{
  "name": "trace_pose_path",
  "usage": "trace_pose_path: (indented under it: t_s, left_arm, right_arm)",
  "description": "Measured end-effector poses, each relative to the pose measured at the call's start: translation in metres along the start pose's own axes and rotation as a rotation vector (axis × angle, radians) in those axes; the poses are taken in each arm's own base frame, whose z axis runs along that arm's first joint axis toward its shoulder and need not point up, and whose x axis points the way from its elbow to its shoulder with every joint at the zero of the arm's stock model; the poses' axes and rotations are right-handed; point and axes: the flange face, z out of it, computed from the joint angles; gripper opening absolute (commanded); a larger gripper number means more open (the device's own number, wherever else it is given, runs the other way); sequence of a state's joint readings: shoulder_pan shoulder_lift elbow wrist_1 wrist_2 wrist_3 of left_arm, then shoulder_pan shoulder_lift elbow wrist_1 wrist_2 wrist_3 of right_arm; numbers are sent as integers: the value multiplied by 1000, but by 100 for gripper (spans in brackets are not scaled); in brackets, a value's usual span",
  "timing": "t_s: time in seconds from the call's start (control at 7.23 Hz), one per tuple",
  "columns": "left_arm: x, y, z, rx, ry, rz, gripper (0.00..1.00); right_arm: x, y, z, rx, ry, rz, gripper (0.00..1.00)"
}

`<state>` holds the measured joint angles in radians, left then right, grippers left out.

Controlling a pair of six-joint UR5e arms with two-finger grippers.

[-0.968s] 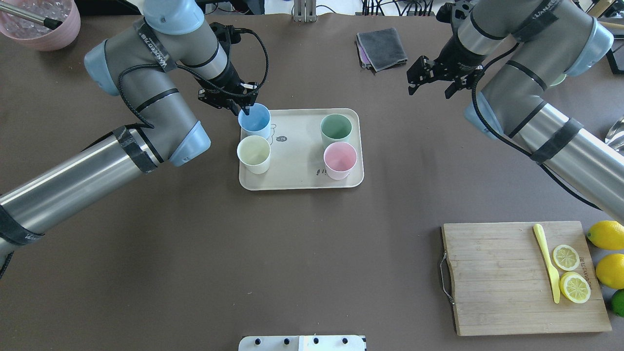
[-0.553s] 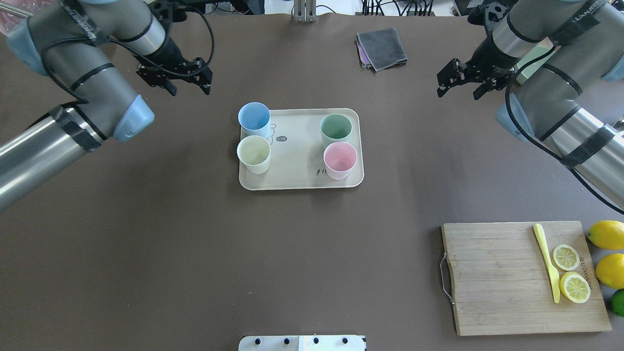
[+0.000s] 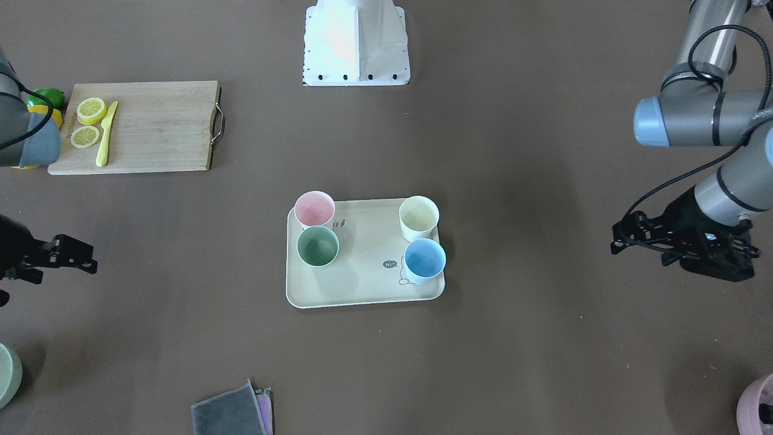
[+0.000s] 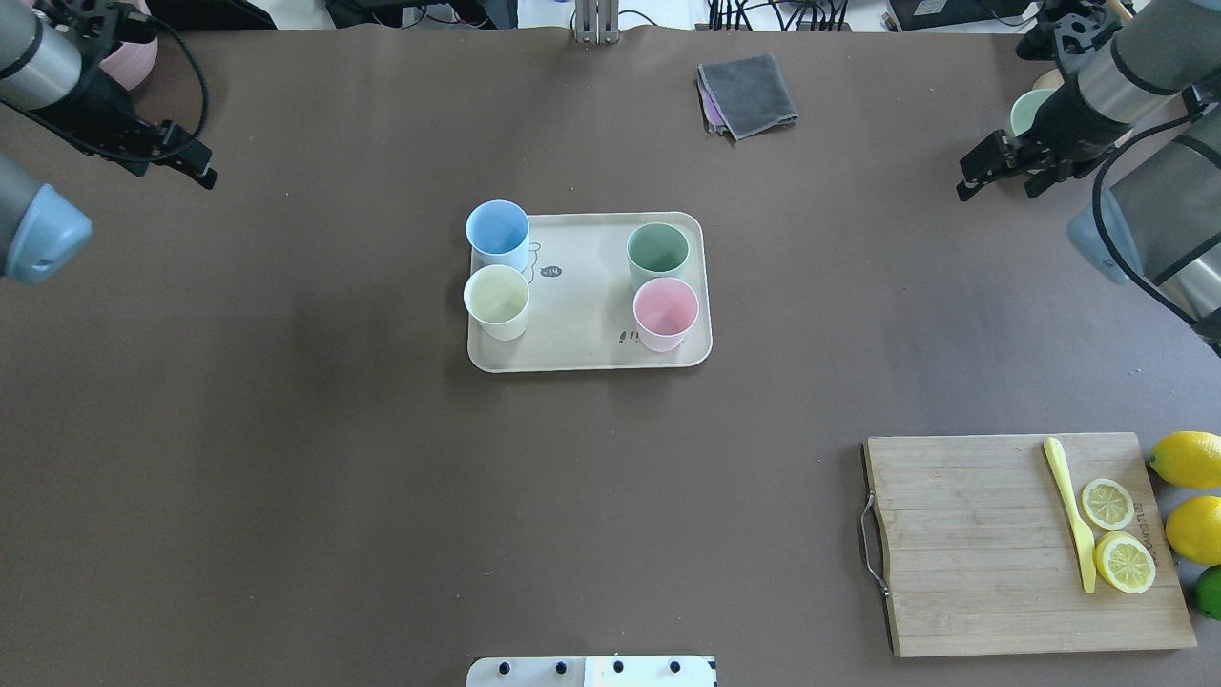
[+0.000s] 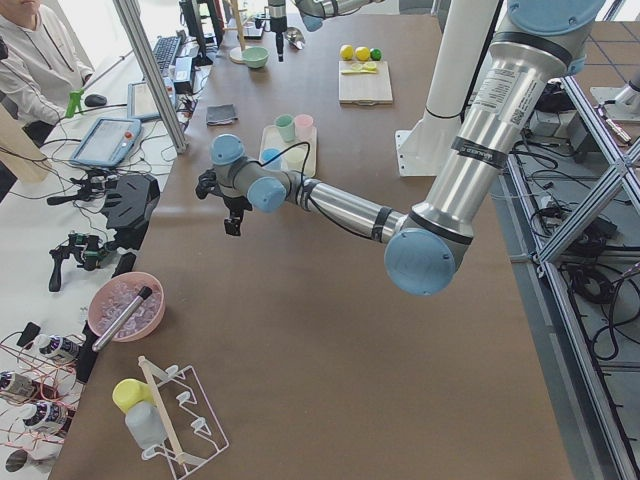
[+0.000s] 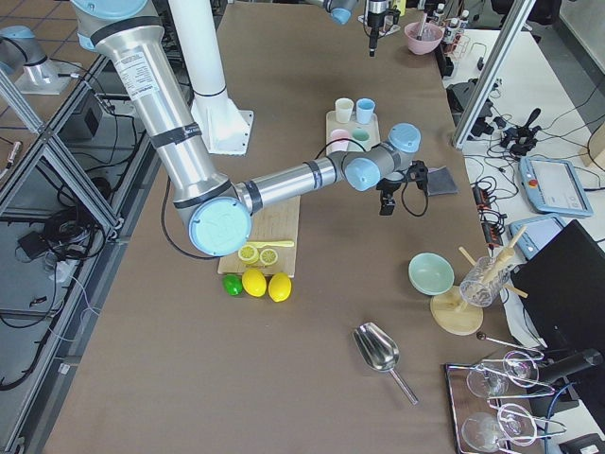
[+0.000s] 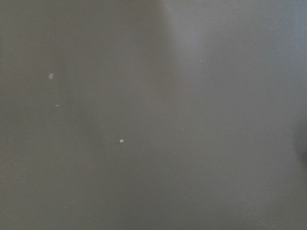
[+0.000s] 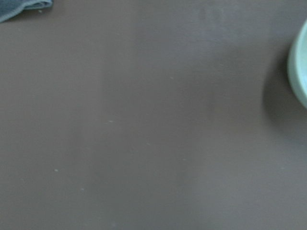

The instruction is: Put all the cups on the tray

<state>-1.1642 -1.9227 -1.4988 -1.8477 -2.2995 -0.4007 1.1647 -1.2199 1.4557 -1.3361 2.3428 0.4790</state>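
Note:
The cream-beige tray [image 4: 587, 320] lies mid-table and holds all four cups upright: light blue [image 4: 497, 232], cream-white [image 4: 496, 296], sage green [image 4: 657, 250] and pale pink [image 4: 665, 308]. In the front-facing view the tray [image 3: 362, 278] shows the same four cups. My left gripper [image 4: 176, 170] is open and empty, far off to the tray's left near the table's back corner. My right gripper [image 4: 997, 186] is open and empty, far off to the tray's right. The left wrist view shows only bare brown table; the right one also shows the edges of the grey cloth and the pale green bowl.
A wooden cutting board [image 4: 973, 553] with lemon halves and a yellow knife lies at the front right, with whole lemons [image 4: 1188, 460] beside it. A grey cloth [image 4: 749, 93] lies at the back. A pale green bowl [image 4: 1028, 110] sits behind my right gripper, and a mauve-pink container [image 3: 758, 411] stands near my left arm.
My left gripper let go of the blue cup on the tray and pulled back far to the left. My right gripper drew back to the right. The cups have not moved.

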Motion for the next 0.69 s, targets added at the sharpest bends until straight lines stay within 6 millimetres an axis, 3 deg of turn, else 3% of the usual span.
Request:
trace_pose_path:
  t_s: [0.28, 0.41, 0.69]
  left_arm:
    - [-73, 43, -27, -7, -37, 53, 98]
    - [-93, 56, -50, -23, -50, 56, 98]
    - [-110, 91, -80, -71, -65, 52, 98]
  right_arm:
    - [81, 23, -17, 11, 35, -35, 100]
    - [113, 33, -30, 20, 42, -45, 100]
    - [159, 52, -49, 36, 43, -54, 100]
